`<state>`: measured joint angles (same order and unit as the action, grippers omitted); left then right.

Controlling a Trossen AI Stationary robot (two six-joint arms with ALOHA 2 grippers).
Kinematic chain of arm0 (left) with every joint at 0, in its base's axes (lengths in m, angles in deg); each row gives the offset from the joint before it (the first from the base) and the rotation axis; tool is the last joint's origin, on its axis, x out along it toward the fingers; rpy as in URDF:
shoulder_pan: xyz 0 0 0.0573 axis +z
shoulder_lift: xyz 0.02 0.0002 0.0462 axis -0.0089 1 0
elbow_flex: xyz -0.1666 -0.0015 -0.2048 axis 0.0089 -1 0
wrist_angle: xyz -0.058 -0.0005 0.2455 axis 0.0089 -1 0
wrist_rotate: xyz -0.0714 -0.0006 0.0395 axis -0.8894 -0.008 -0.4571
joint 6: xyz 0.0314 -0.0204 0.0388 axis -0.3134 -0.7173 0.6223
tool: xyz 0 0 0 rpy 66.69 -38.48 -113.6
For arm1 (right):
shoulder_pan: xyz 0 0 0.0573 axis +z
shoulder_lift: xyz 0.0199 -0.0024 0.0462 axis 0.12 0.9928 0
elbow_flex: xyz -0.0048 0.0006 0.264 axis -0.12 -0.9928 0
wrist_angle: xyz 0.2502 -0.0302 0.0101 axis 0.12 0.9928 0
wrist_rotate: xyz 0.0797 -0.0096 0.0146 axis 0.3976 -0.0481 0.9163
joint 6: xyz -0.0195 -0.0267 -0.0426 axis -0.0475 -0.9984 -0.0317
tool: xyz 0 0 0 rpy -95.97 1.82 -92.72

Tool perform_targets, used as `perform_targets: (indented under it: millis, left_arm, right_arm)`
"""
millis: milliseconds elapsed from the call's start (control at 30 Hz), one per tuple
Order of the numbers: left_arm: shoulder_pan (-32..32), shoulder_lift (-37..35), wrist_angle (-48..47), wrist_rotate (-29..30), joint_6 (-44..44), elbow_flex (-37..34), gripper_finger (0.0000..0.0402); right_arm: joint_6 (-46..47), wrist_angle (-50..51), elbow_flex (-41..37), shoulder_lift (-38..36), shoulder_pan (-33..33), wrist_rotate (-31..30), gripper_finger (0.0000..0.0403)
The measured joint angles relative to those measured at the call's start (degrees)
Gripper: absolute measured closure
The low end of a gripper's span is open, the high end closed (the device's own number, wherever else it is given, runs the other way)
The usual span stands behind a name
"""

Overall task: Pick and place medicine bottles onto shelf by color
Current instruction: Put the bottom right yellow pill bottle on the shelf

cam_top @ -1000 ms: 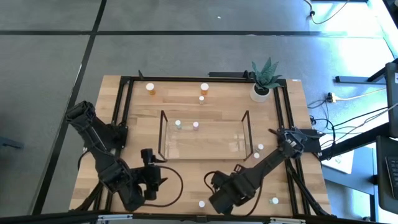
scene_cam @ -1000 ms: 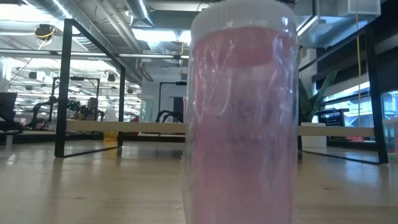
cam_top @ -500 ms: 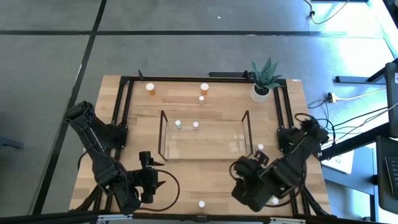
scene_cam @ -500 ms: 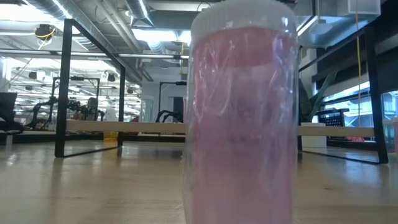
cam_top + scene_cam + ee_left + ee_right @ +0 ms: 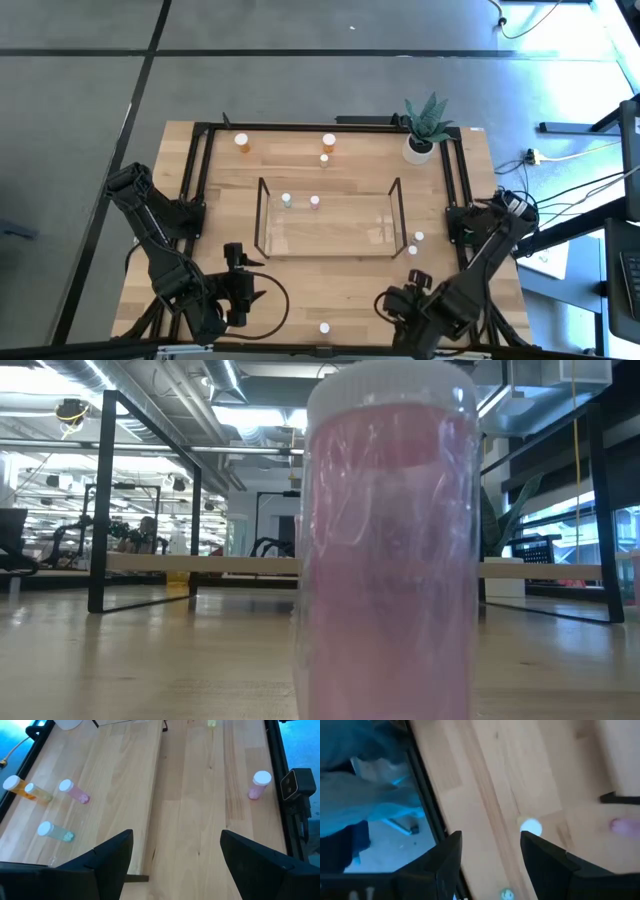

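Step in hand, as judged: a reach for another bottle; nothing is held by either arm. The shelf (image 5: 328, 217) stands mid-table, and two small bottles, one greenish (image 5: 286, 200) and one pinkish (image 5: 314, 201), are seen inside its outline near the far side.

The right gripper (image 5: 402, 304) is raised over the near right of the table, fingers apart and empty. In the right wrist view a white-capped bottle (image 5: 530, 826) is seen ahead of the fingers, not yet between them. Next move, as judged: the jaws to be lined up around that bottle before closing.

The left gripper (image 5: 243, 288) waits at the near left, fingers wide apart, empty. A pink bottle (image 5: 324, 327) stands at the near edge, between the arms.
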<state>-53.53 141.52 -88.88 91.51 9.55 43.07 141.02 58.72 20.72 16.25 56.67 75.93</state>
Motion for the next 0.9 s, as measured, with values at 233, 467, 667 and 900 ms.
perform_targets:
  millis: [233,467,667,900]
  left_arm:
    - [0.0,0.0,0.0,0.11,-0.02,0.0,0.0108]
    - [0.0,0.0,-0.01,0.13,0.09,0.0,0.0108]
    - [0.0,0.0,-0.02,0.62,0.07,0.0,0.0108]
    - [0.0,0.0,-0.02,1.46,0.07,0.0,0.0108]
  right_arm:
    - [-1.37,-2.07,-5.46,0.0,0.0,4.22,0.0198]
    - [-1.52,-2.86,-7.91,0.02,-1.73,6.99,0.0199]
    - [-4.36,-3.21,-8.22,0.0,-3.41,12.47,0.0199]
    - [-6.04,-3.87,-8.2,0.0,-4.53,12.63,0.0199]
